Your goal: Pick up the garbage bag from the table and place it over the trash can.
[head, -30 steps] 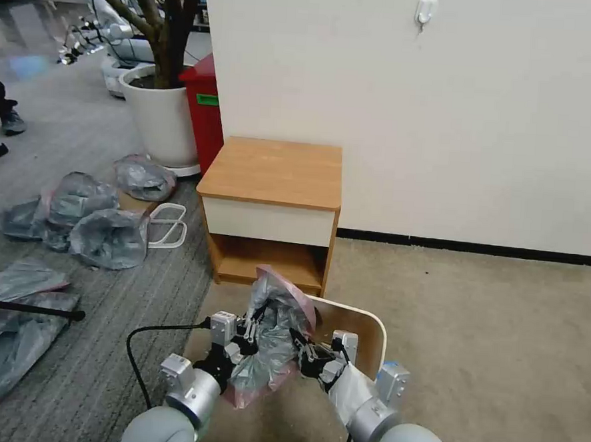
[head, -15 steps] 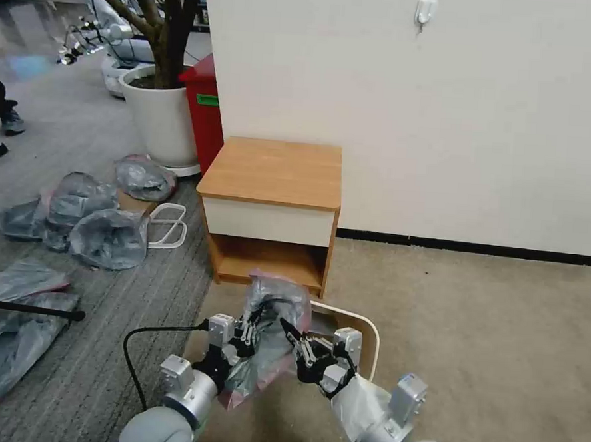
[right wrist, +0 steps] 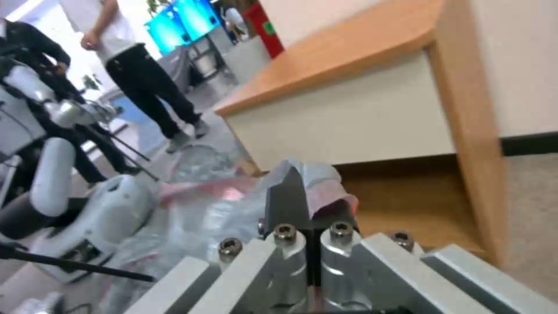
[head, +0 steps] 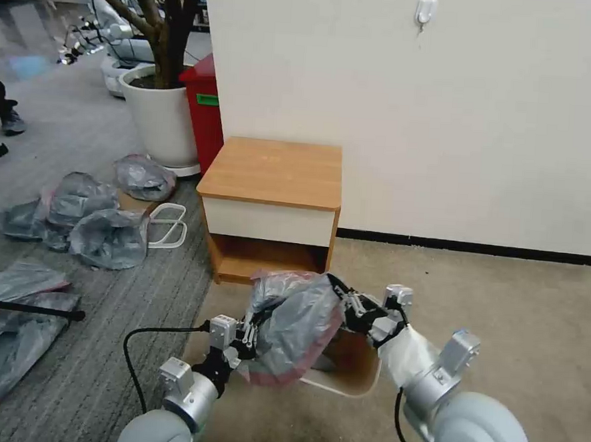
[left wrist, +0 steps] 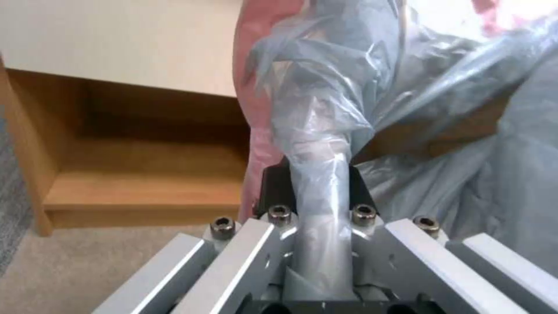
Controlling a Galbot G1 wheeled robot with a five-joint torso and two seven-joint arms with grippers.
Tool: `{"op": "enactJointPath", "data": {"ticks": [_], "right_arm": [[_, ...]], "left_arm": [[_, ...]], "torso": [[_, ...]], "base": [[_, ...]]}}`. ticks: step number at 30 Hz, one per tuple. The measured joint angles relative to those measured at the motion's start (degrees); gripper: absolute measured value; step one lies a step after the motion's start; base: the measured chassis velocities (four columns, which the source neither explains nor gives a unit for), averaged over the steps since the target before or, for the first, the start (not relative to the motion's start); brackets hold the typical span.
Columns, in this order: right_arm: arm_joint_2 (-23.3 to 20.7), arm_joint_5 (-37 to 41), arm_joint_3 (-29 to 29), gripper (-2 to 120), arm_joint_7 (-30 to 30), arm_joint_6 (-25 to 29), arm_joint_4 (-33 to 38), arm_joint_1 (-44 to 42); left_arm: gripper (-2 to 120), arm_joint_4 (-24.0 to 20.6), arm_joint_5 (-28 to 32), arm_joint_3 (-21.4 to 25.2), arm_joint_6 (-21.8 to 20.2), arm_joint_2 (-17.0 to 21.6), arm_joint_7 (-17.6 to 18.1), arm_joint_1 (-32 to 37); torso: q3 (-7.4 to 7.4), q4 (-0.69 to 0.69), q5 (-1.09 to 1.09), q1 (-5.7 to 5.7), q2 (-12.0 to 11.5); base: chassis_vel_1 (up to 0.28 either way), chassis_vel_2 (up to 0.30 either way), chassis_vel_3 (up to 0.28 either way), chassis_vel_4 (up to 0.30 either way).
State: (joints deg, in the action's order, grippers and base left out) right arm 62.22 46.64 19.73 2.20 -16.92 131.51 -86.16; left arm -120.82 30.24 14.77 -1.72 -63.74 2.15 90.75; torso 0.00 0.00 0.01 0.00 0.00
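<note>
Garbage bag (head: 295, 328) now hangs spread between both claws above the trash can (head: 346, 377), in front of the table (head: 275, 173) (whose top is bare). A second ago it was a bunched clump held close in. The right gripper (head: 344, 296) has swung outward and away, toward the bin's far side, clenched on the pink-red rim; the left gripper (head: 248, 335) stays near the near-left rim, clamped on a twisted fold. Judging by this, the mouth is opening but not yet over the rim.
</note>
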Motion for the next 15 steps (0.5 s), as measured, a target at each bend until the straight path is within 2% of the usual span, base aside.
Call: {"op": "enactJointPath", "data": {"ticks": [15], "right_arm": [[-2.80, 0.42, 4.35, 0, -0.37, 1.22, 0.45, -2.57]], "left_arm": [[3, -0.36, 5.62, 3.94, -0.10, -1.96, 1.68, -0.96]], "torso": [[0.00, 0.00, -0.01, 0.00, 0.00]], "base": [[0.000, 0.000, 0.000, 0.000]]}}
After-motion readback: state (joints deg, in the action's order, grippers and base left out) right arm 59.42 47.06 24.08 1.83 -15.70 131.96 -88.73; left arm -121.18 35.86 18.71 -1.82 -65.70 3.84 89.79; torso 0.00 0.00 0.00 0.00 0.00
